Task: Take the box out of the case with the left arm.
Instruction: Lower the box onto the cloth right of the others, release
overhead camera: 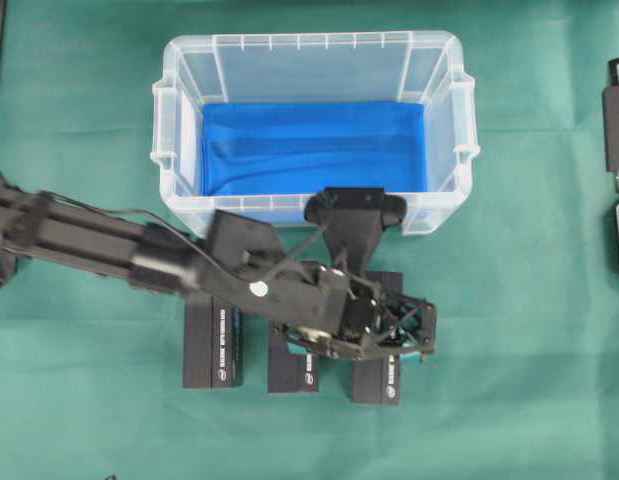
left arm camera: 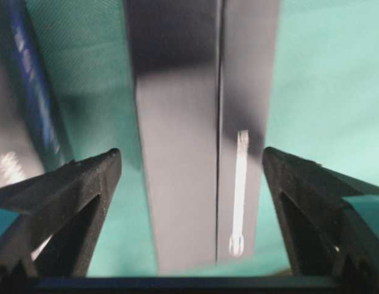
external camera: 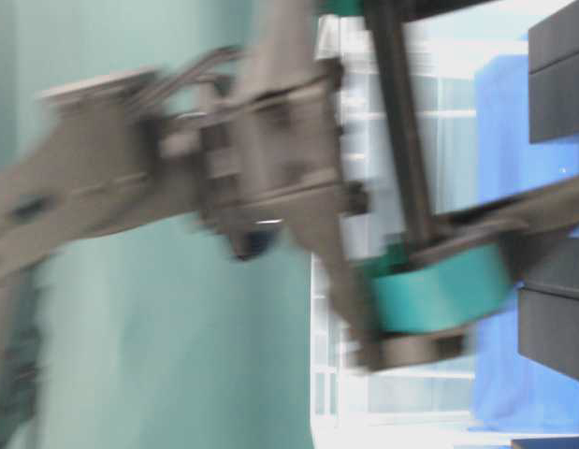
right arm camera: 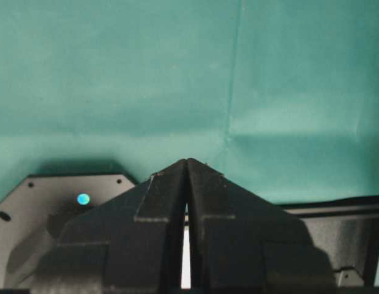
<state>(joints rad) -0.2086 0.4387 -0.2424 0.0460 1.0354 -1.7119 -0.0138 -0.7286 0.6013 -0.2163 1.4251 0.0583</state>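
Three black boxes lie on the green tabletop [overhead camera: 79, 400], the right-hand box [overhead camera: 377, 380] beneath the left gripper [overhead camera: 414, 335], spread wide and gripping nothing (apparently just released). Behind, the case [overhead camera: 169, 120] holds only blue lining.

Clear glossy plastic case [overhead camera: 179, 70], blue cloth lining [overhead camera: 309, 145], matt green tablecloth [overhead camera: 79, 400]

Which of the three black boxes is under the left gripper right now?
The rightmost box: the open left gripper straddles it, untouching. The middle box and leftmost box lie clear of its fingers.
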